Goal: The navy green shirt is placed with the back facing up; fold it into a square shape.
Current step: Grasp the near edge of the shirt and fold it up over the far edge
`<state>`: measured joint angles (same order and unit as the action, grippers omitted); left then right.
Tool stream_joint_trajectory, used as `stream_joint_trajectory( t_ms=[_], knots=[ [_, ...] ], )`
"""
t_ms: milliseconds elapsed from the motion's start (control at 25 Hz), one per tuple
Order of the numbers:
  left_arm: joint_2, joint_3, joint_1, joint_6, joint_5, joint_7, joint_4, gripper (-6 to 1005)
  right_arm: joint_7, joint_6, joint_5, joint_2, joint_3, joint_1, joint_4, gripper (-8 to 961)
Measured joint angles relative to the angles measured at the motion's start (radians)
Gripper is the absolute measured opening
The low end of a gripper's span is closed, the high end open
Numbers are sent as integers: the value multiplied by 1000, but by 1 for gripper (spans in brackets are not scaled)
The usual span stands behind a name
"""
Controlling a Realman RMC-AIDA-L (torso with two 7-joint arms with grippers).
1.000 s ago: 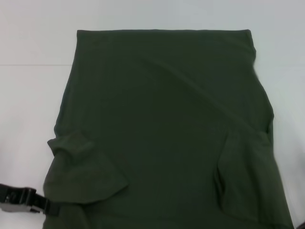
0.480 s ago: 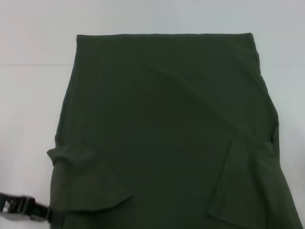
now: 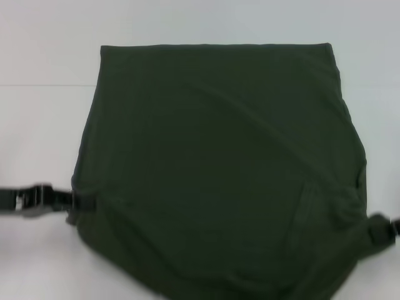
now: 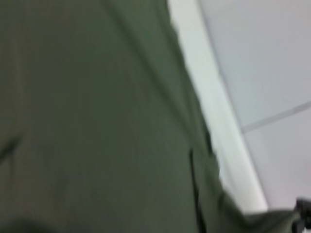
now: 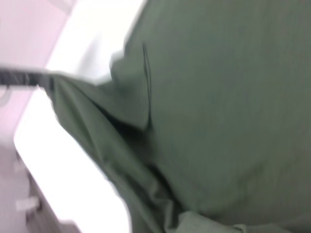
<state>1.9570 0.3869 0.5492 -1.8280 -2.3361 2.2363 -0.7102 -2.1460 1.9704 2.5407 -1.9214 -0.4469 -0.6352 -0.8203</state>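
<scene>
The navy green shirt [image 3: 212,156] lies plain side up across the white table, its far edge straight. Its near end is raised off the table and sags between my two grippers. My left gripper [image 3: 82,201] is shut on the shirt's near left edge, and my right gripper [image 3: 377,230] is shut on the near right edge. The sleeves are folded in, and a faint seam shows near the right side. The left wrist view is filled by the shirt [image 4: 97,121], with the right gripper [image 4: 303,216] far off. In the right wrist view the cloth [image 5: 218,97] runs in loose folds to the left gripper [image 5: 26,77].
The white table [image 3: 37,137] shows bare to the left, the right and beyond the shirt. A faint seam line [image 3: 44,84] crosses it at the far left. The table's edge and the floor [image 5: 29,204] appear in the right wrist view.
Both grippers have risen and moved away from me with the shirt's near end. The near corners and sleeve flaps that lay flat are now lifted, with the cloth sagging between the grippers.
</scene>
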Motion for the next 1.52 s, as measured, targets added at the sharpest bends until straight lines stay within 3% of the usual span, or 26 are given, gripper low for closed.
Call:
stream_joint_trajectory(
  t_ms=[360,520,760,1160,1520],
  knots=[
    [11,-26,-2,141,225,-38,53,50,6,-111,-217,-7,81,54,11,57],
    [21,-28,5,205,256,-44,73,50,7,-186,-326,-24,82,94,18,58],
    [42,-28,10,274,290,-50,89,50,10,-292,-428,-31,84,132,88,59],
    [70,-21,4,372,320,-95,94,50,40,-436,-507,-41,86,163,147,62],
    [104,-22,19,489,345,-159,96,50,81,-555,-507,-71,73,139,150,64]
  ],
)
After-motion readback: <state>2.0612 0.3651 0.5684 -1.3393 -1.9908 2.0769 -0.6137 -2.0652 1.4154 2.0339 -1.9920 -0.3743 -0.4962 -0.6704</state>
